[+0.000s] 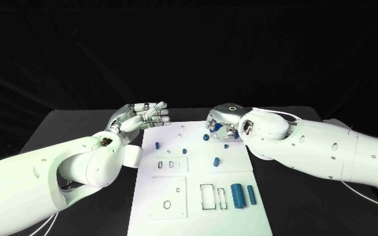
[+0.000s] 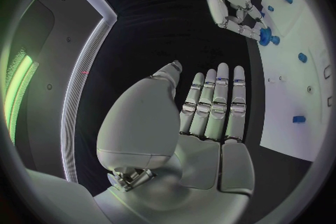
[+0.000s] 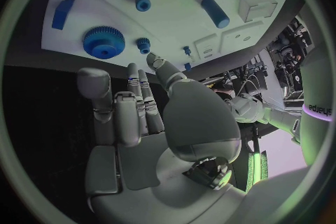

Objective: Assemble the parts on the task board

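Right hand [image 1: 223, 122] hovered over the far end of the task board [image 1: 169, 192], its fingers curved downward near a small blue gear [image 3: 104, 42]. From the left wrist view the fingertips [image 2: 251, 31] appeared to touch that part, yet whether they actually gripped it could not be told; the right wrist view showed the gear lying on the white plate just past the fingers. Left hand [image 1: 144, 117] was held beside the board's far left corner, fingers straight and together, holding nothing.

Other blue parts lay scattered on the board: a short peg [image 1: 216, 162] near the middle, and a thick cylinder [image 1: 236, 196] with a thinner one [image 1: 251, 194] just beside it at the near right, next to rectangular slots [image 1: 207, 196]. The board sat in the middle of the black surface [image 1: 71, 124].

These pieces looked like rigid, light plastic, smooth enough to slip or roll. The gear would probably be best pinched across its toothed rim, where the teeth give some bite; the cylinders across their middle, held level so they do not swing.
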